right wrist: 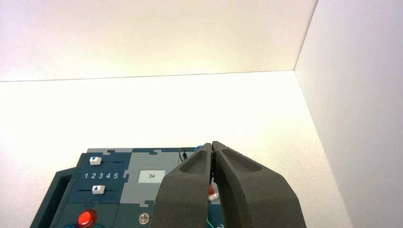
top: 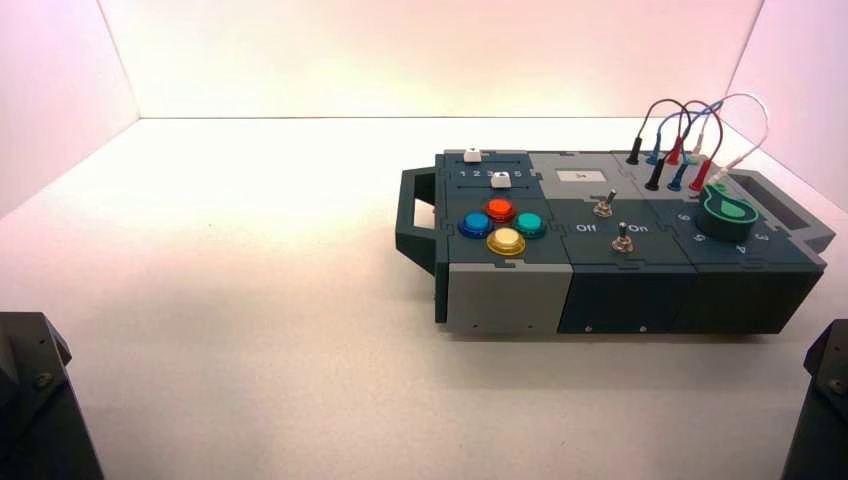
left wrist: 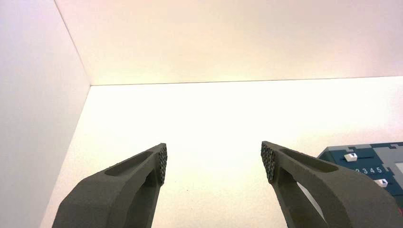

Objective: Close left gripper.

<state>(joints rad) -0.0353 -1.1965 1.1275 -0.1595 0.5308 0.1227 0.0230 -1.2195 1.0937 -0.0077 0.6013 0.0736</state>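
Note:
My left gripper (left wrist: 214,159) is open, its two fingers wide apart with nothing between them. It hangs over bare white table to the left of the box, whose slider corner (left wrist: 366,164) shows beside one finger. In the high view only the left arm's dark base (top: 35,400) shows at the lower left. My right gripper (right wrist: 213,146) is shut and empty, held above the near side of the box (right wrist: 109,190). The right arm's base (top: 825,400) sits at the lower right in the high view.
The dark teal box (top: 610,240) stands right of centre. It bears two white sliders (top: 487,168), four coloured buttons (top: 503,223), two toggle switches (top: 612,222), a green knob (top: 727,213) and looped wires (top: 690,130). A small display (right wrist: 151,175) reads 34. White walls enclose the table.

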